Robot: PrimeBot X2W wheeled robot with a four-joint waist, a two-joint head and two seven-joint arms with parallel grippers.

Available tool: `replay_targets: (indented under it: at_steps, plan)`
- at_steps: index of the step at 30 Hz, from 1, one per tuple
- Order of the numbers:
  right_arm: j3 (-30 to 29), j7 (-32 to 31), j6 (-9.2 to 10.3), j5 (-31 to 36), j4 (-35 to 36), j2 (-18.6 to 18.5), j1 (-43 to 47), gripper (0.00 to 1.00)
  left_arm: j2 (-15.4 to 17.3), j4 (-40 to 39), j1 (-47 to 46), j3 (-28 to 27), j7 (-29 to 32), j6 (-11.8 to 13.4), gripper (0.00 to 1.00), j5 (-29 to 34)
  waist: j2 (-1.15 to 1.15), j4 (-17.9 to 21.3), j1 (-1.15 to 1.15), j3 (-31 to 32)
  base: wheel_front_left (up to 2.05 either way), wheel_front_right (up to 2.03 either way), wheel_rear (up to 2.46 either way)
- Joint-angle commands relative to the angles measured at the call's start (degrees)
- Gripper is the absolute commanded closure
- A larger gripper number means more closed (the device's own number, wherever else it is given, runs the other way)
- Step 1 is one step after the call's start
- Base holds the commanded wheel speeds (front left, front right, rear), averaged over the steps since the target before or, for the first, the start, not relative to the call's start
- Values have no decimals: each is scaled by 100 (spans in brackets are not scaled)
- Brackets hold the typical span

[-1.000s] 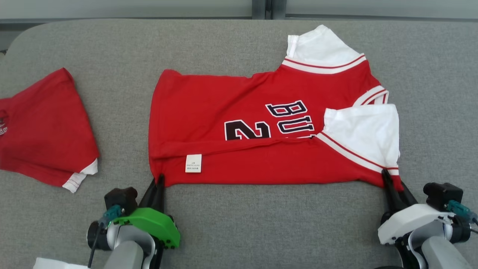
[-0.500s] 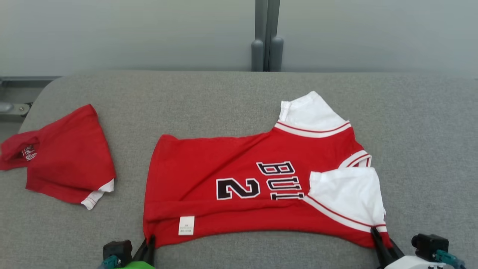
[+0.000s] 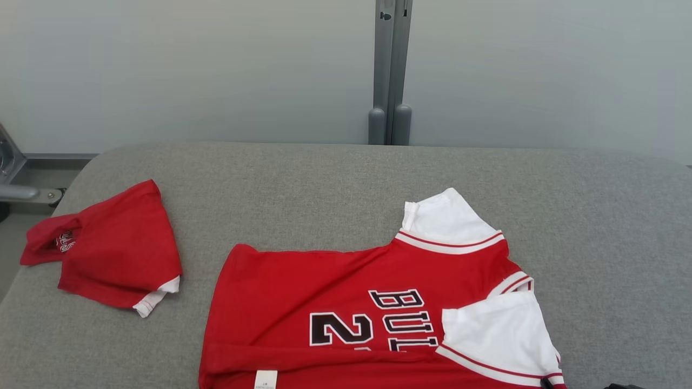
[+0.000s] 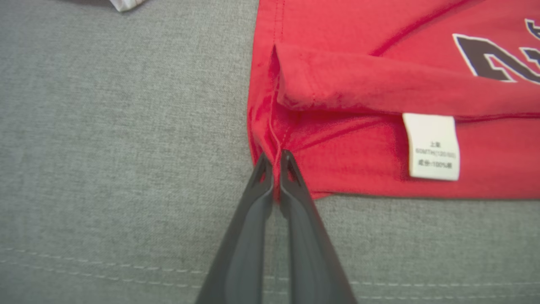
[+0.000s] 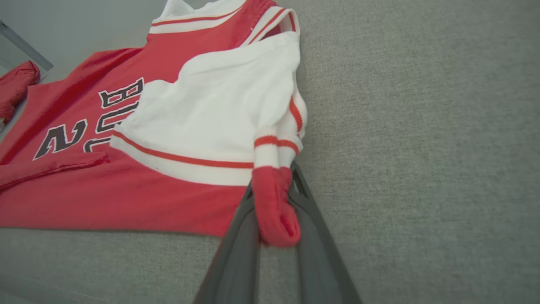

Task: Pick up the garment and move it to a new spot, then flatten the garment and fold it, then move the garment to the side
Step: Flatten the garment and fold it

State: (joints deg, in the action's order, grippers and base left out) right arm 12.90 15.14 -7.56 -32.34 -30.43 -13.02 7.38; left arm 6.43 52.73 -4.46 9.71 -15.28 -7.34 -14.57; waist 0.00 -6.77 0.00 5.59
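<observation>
A red jersey (image 3: 324, 281) with white sleeves and black lettering lies flat on the grey padded surface (image 3: 303, 183), with its near long edge folded up over the front. In the left wrist view my left gripper (image 4: 274, 162) is shut on the hem corner of the jersey (image 4: 379, 84), beside a white care label (image 4: 432, 145). In the right wrist view my right gripper (image 5: 276, 190) is shut on the red shoulder corner of the jersey (image 5: 126, 190), below the folded-in white sleeve (image 5: 219, 97). The jersey's near edge runs off the bottom of the head view.
A second red garment (image 3: 116, 256), folded, lies at the left end of the surface. A pale wall with a grey post (image 3: 390, 70) stands behind the far edge. A metal fitting (image 3: 16, 189) sits off the left end. Bare grey padding stretches to the right.
The head camera has tilted up, so the whole picture slid down and the wall came into view; both arms dropped past the bottom edge. Both grippers keep their hold on the jersey's corners.
</observation>
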Motion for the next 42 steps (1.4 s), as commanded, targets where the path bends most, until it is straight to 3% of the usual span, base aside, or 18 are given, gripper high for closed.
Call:
replay_targets:
  at_steps: [1, 2, 3, 13, 22, 32, 42]
  plan:
    - [-84, 0, 15, -64, 15, -62, 24, 69, 156, 98, 113, -63, 27, 29, 80, 27, 0, -30, 0, -47, 0, 0, 0]
    - [-142, 1, 15, -75, -15, -41, 5, 0, 160, 63, 80, -84, 27, 49, 16, 48, 0, -41, 0, -71, 0, 0, 0]
    - [-197, 1, 15, -47, -20, -25, -28, 0, 156, 38, 50, -96, 27, 69, 0, 61, 0, -54, 0, -96, 0, 0, 0]
    - [-1110, 1, 11, 679, 345, 208, -305, 0, 65, -532, -121, -335, 16, 112, 0, 158, 0, -136, 0, -344, 0, 0, 0]
    - [-1054, 1, 11, 1200, 465, 376, -1057, 0, -26, -1198, -687, -530, 15, 43, 0, 274, 0, -163, 0, -873, 0, 0, 0]
    - [-482, 0, 11, 1421, 224, 426, -2480, 0, -56, -651, -2044, -300, 15, -13, 0, 254, 0, -10, 0, -1610, 0, 0, 0]
    - [-192, 1, 12, 1312, 240, 377, -2881, 0, -29, 288, -3050, -198, 15, -19, 0, -25, 0, 154, 0, -2007, 0, 0, 0]
